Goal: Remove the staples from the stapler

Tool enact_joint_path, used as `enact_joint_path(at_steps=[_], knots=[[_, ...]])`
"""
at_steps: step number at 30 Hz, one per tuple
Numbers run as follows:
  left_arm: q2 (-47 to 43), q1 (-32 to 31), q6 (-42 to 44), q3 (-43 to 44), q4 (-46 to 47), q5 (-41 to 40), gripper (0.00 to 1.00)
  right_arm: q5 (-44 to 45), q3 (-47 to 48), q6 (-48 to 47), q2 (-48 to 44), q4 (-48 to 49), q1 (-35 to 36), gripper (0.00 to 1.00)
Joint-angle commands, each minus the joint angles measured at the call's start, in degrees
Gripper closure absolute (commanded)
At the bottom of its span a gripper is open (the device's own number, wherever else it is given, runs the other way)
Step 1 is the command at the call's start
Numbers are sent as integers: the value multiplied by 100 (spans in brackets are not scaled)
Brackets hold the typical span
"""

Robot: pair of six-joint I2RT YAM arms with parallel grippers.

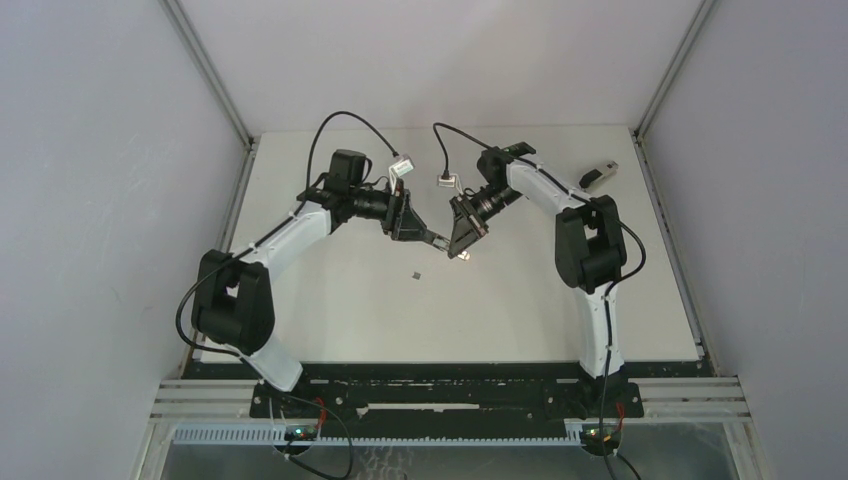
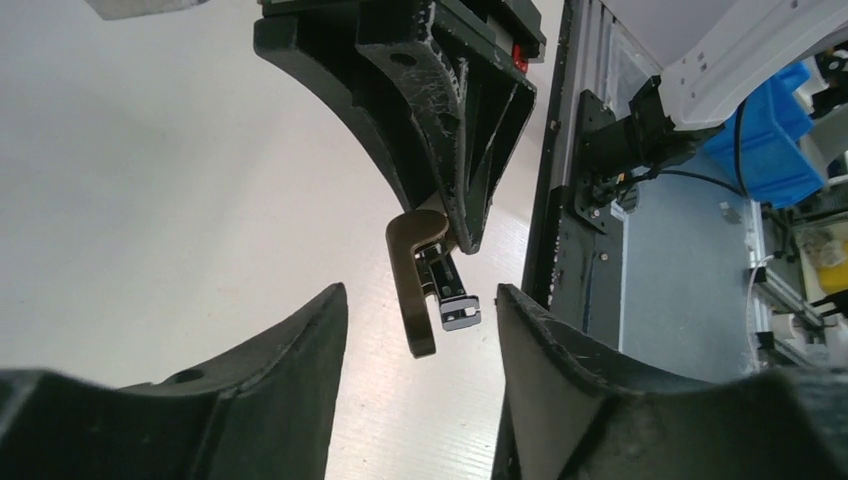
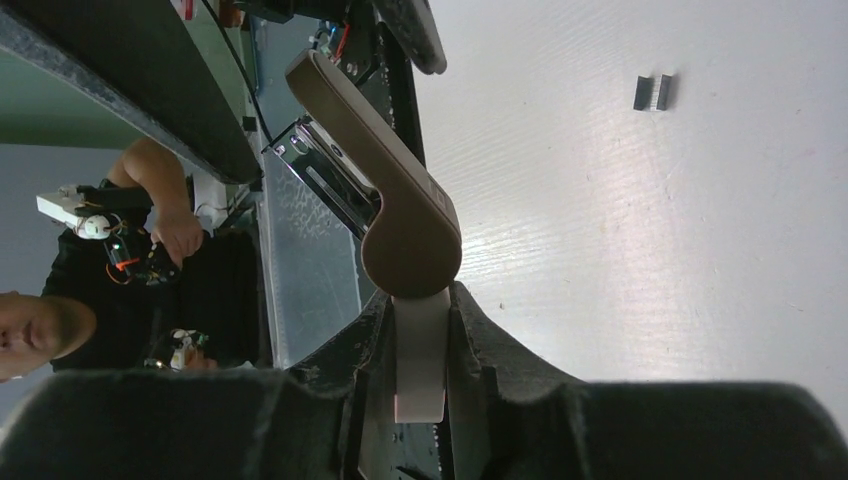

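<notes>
My right gripper (image 3: 420, 300) clamps the opened stapler (image 3: 400, 190); my left gripper (image 2: 420, 292) gapes empty beside it. The staples (image 1: 416, 273) lie on the table (image 1: 330, 310) at the stapler's 8 o'clock.

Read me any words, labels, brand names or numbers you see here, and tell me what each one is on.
No text can be read in any view.
The stapler: its brown top shows no legible brand or print.
The staples on the table: too small for any marking to show.
The blue bins behind: no readable label.
</notes>
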Motion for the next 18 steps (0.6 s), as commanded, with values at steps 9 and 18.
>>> enact_joint_path(at_steps=[9,18], knots=[[-259,111,186,245,-207,-237,0,750,-294,982,-385,1113,-60,95],[-808,894,918,260,-904,-797,0,3756,-1545,1301,-1410,3232,503,95]])
